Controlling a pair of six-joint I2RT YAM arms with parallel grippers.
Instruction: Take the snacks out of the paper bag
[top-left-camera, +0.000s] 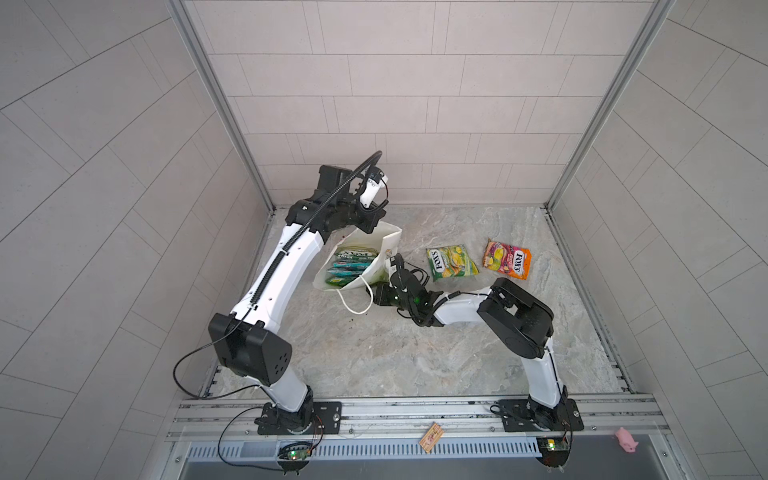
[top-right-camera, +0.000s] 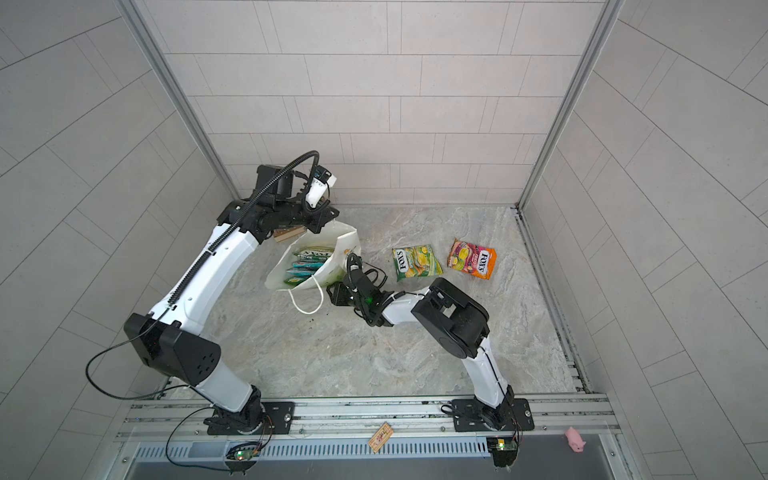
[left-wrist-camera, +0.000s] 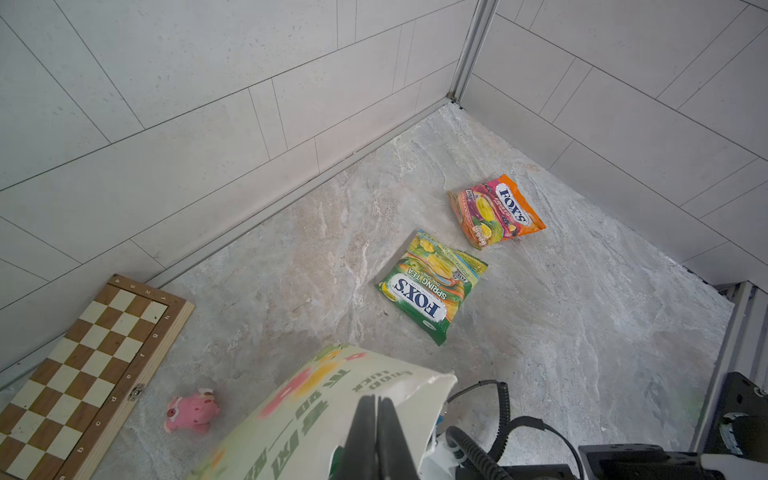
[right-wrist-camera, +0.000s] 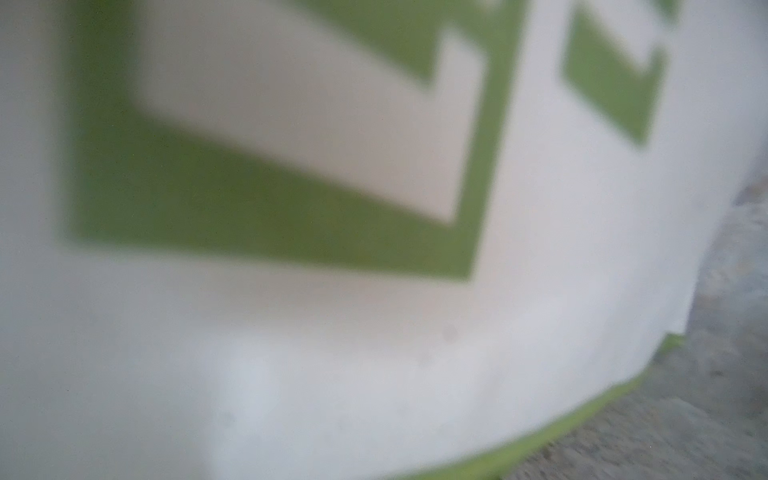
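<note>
Beside the tall white paper bag (top-left-camera: 390, 243), right gripper (top-left-camera: 377, 293), jaws unreadable, is hovering; left gripper (left-wrist-camera: 376, 401) is pinching its rim; reaching the glossy packets (top-left-camera: 351, 266) inside is looking next.

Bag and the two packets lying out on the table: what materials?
The paper bag looks like matte white paper: stiff folded edges, flat printed lettering. The green-yellow packet and pink-orange packet are probably glossy plastic film: sheen, wrinkles, crimped ends.
</note>
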